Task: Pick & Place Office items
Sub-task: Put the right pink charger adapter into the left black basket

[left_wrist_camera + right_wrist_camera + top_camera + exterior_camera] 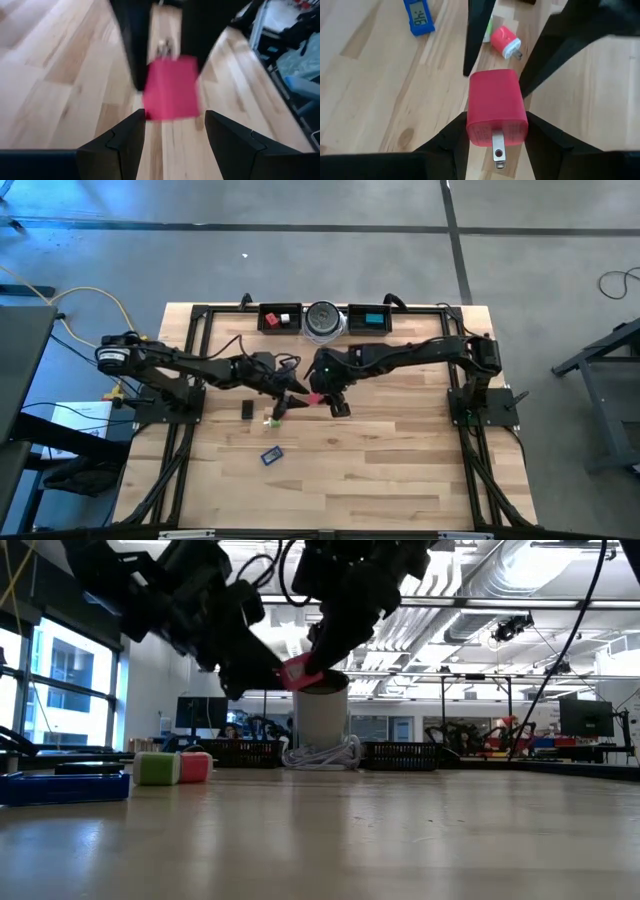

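A red plug block (496, 107) with a metal prong (498, 147) is in the air over the table's middle, also in the high view (315, 398) and low view (300, 672). My right gripper (497, 131) is shut on it. My left gripper (175, 125) is open and comes from the other side, its fingers (474, 40) standing either side of the block's far end (172, 87). On the table lie a pink plug block (505, 40), a green cube (155, 768), a black bar (247, 409) and a blue flat piece (420, 20). My right gripper pinches the red block between its two fingers at the pronged end (495, 131), one finger on each opposite side. It reaches in from the table's right, and the block is lifted clear of the table. My left gripper: I cannot tell whether its open fingers touch the block's far end.
Two long black trays (280, 318) (370, 320) stand at the far edge with a round silver-grey disc (323, 320) between them; one holds red and white pieces, the other a teal one. Bare wood (400, 460) spreads over the near half.
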Action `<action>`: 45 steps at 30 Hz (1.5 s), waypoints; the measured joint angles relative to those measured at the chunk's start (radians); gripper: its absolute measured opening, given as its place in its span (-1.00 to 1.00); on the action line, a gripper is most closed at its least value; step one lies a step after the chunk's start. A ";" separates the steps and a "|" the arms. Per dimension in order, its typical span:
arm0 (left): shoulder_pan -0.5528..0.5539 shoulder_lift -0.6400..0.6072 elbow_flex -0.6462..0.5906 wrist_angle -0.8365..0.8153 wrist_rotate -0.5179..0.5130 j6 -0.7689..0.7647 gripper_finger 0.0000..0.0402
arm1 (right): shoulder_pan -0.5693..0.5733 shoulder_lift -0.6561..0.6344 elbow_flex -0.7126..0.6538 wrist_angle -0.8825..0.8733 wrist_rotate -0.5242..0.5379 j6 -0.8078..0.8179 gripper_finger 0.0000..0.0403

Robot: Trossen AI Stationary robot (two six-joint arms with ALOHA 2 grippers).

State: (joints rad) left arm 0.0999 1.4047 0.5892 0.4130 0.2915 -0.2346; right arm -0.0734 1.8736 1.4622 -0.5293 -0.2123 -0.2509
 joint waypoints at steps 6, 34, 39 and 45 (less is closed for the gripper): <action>-0.001 0.042 0.030 0.001 -0.011 0.001 0.01 | 0.000 0.000 0.001 0.004 0.001 -0.009 -0.28; -0.026 0.085 0.147 -0.103 -0.116 0.050 -0.14 | -0.001 -0.002 -0.001 0.004 0.007 -0.028 -0.28; -0.026 0.085 0.147 -0.103 -0.119 0.062 -0.17 | -0.001 -0.002 -0.001 0.005 0.009 -0.027 -0.28; -0.025 0.085 0.148 -0.106 -0.119 0.100 -0.17 | 0.000 -0.002 -0.001 0.011 0.027 -0.016 -0.25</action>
State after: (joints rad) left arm 0.0744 1.4899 0.7368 0.3067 0.1725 -0.1342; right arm -0.0736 1.8721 1.4612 -0.5185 -0.1858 -0.2665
